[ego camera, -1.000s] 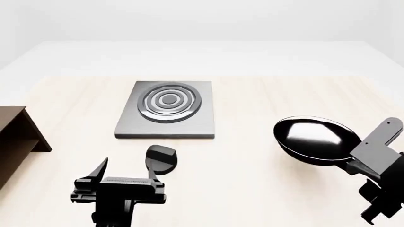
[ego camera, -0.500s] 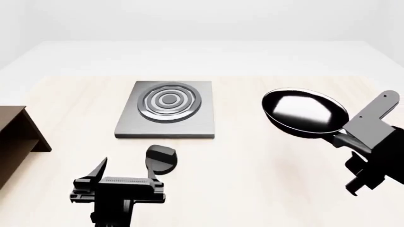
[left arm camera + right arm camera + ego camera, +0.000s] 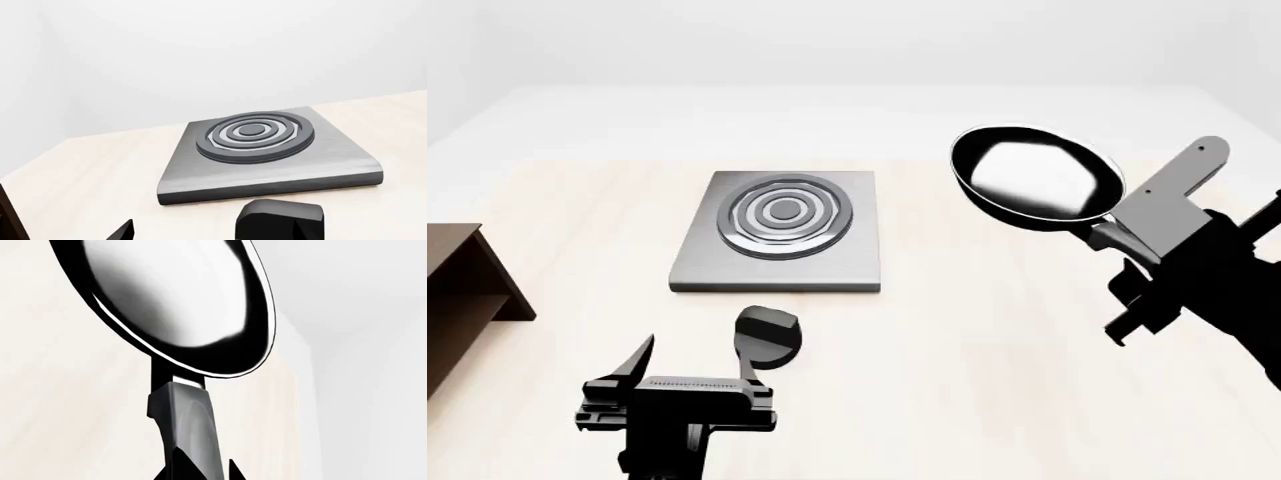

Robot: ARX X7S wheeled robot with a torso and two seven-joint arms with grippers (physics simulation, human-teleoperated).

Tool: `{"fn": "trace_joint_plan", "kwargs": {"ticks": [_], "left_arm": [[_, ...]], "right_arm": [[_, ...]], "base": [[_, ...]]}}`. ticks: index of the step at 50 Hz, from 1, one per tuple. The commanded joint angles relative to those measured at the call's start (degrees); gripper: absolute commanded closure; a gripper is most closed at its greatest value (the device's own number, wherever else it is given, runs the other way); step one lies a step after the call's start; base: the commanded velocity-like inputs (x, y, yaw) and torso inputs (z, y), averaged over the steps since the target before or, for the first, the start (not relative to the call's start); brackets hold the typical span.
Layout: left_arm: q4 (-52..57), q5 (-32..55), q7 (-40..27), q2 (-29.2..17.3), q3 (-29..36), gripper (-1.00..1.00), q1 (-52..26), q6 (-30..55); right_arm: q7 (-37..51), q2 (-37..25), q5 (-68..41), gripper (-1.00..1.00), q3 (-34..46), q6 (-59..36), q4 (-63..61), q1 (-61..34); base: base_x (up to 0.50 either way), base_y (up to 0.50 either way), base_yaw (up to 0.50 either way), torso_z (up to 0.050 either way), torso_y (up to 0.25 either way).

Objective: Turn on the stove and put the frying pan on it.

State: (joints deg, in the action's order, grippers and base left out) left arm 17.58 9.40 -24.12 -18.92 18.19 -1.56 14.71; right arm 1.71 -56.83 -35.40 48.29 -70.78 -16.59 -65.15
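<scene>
Right gripper [image 3: 1124, 243] is clamped on the handle of the frying pan [image 3: 1036, 178], which is held in the air at 3 o'clock from the stove [image 3: 781, 238], well apart from it. Left gripper [image 3: 687, 352] is spread open just beside the knob [image 3: 766, 333] on the surface [image 3: 961, 330].

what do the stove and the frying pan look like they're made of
The stove looks like brushed grey metal: matte streaked plate, dark and silver burner rings. The frying pan, held by the right gripper, looks like glossy black coated metal: mirror-like glare inside, thin pale rim. Both are renders, so uncertain.
</scene>
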Motion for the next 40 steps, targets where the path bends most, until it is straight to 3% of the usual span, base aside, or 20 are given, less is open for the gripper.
{"fn": "trace_joint_plan", "kwargs": {"ticks": [1, 40], "left_arm": [[0.17, 0.19, 1.81, 1.03, -1.76, -1.00, 0.16, -0.22], [0.03, 0.80, 1.78, 0.30, -1.33, -1.00, 0.41, -2.00]], "right_arm": [[-1.52, 6.01, 9.51, 1.00, -0.59, 2.73, 4.69, -6.03], [-1.12, 22.45, 15.14, 1.00, 3.35, 8.84, 21.01, -14.02]], "base": [[0.00, 0.00, 0.00, 0.000, 0.000], [0.00, 0.00, 0.00, 0.000, 0.002]]}}
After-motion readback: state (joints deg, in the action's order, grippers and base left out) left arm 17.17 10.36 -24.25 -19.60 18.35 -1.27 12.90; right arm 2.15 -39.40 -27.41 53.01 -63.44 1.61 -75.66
